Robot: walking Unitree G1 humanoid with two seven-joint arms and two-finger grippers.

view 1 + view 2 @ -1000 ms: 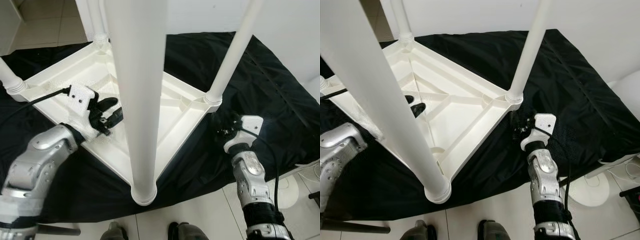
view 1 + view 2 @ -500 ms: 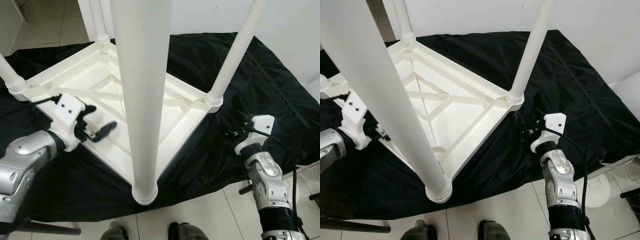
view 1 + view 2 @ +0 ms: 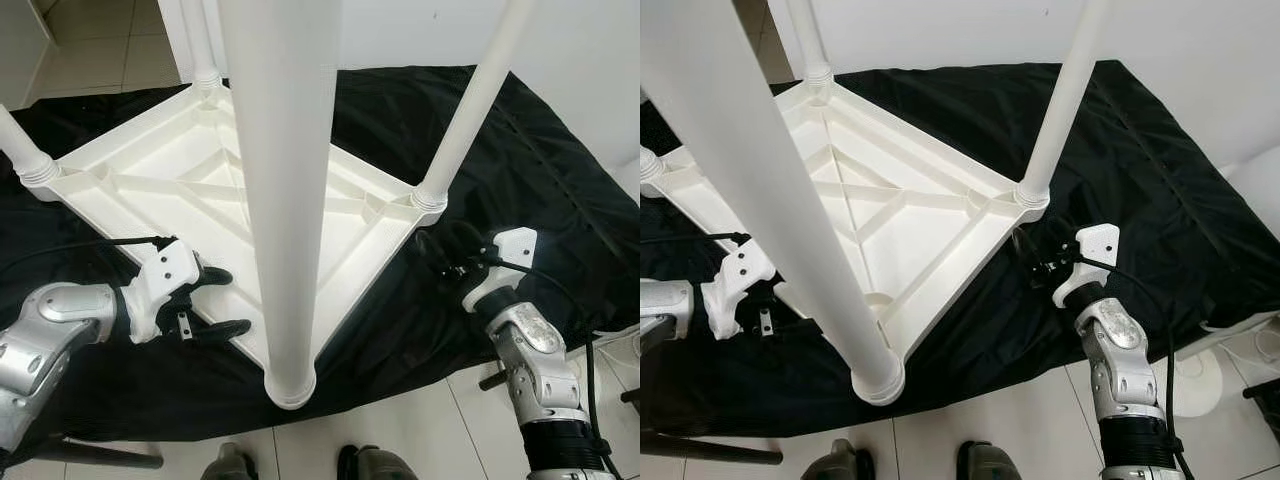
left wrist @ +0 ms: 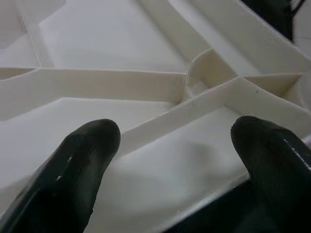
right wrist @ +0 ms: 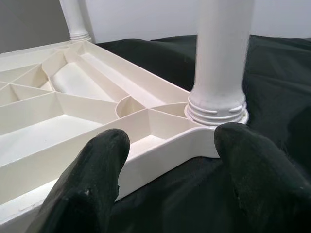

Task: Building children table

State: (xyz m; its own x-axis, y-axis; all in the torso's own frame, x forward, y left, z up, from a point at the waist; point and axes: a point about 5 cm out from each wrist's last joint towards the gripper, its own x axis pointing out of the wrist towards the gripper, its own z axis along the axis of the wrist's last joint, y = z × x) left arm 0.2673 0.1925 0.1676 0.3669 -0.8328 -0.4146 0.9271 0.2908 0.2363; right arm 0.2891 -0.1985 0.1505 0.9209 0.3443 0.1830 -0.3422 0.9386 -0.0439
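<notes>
Both grippers sit spread wide, holding nothing: left gripper [image 3: 215,300] at the near edge of the upside-down white plastic table [image 3: 190,185] on black cloth [image 3: 520,150], right gripper [image 3: 445,245] by a corner leg [image 3: 470,110]. Legs look fitted, so flipping it probably comes next.

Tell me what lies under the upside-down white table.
A black cloth lies under the upside-down table and spreads past its edges to the tiled floor. Whatever the cloth rests on is covered, so I cannot tell what supports it.
</notes>
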